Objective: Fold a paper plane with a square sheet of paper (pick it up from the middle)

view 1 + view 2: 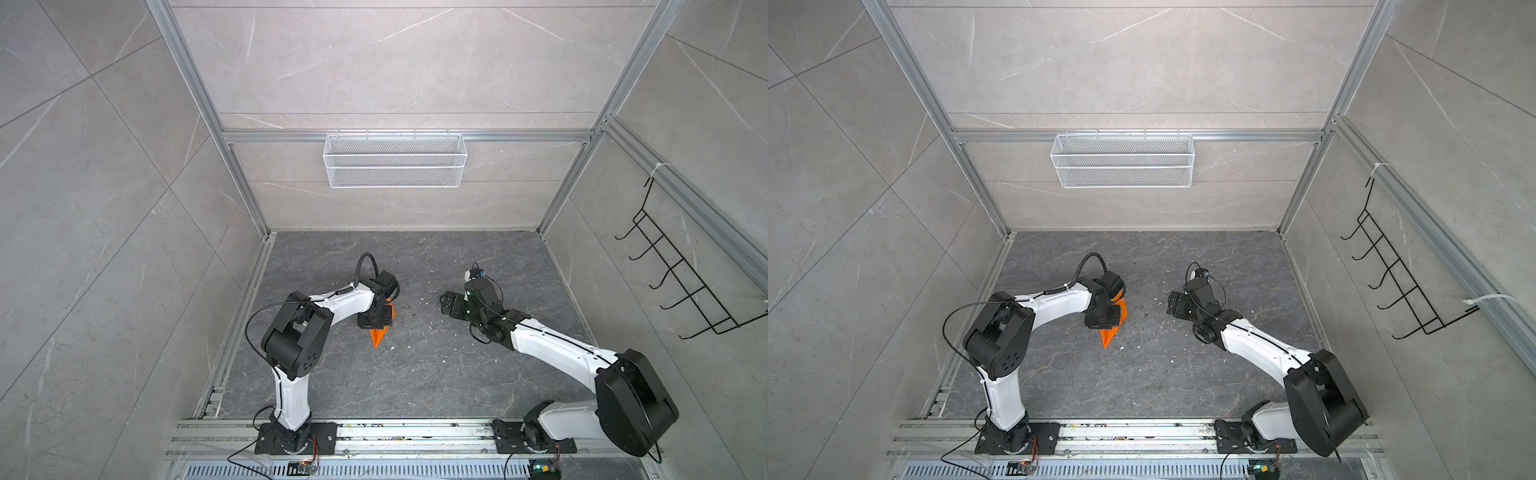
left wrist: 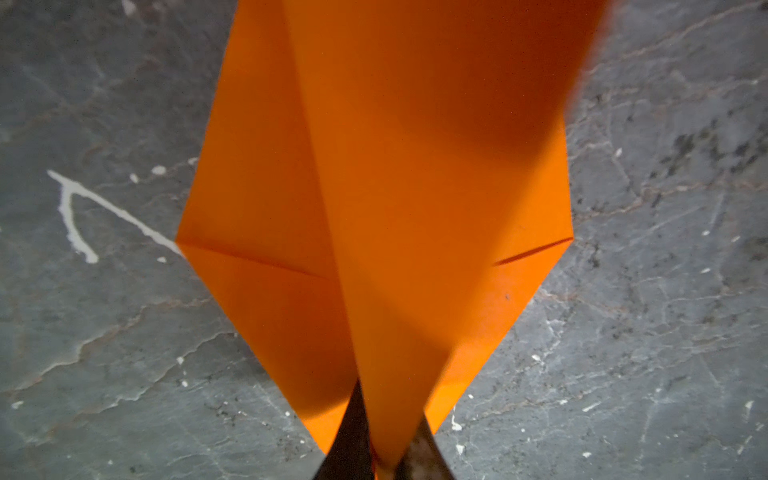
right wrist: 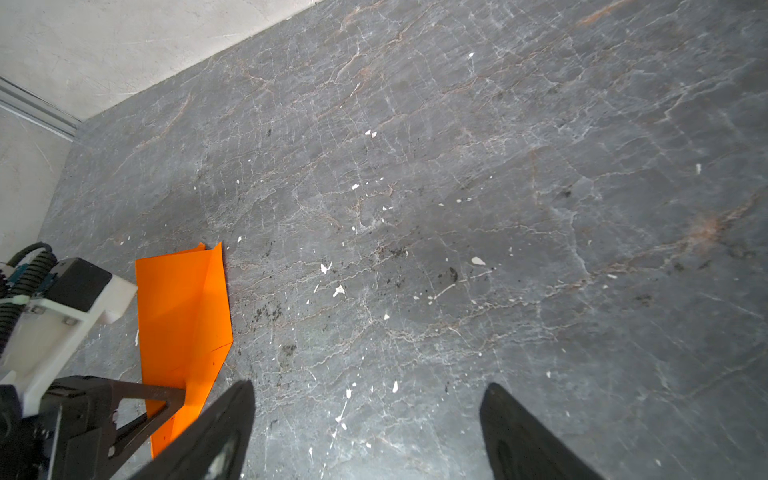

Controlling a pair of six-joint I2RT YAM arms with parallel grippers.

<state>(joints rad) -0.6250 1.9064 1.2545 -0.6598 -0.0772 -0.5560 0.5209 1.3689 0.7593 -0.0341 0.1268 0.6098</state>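
Well, over on the left, the left pincer (image 1: 375, 321) points down at the table (image 1: 415, 374), its jaws closed tight on the plane (image 1: 379, 336) and nipping the centre fold from above. From its wrist you can see the fingertips (image 2: 349, 440) meeting on that ridge. The wings spread to either side beyond them, and the pointed end pokes out from under the pincer. My guess is that it is held by the middle fold so the wings hang free and the dart keeps its shape. Whether the paper touches the table beneath the pincer, I cannot tell.

To the right, well apart, the right pincer (image 1: 451, 304) hangs with its jaws wide and nothing between them. Only bare table lies ahead of it, and the plane is off to its side. It looks parked clear, likely so it won't crush the folds.
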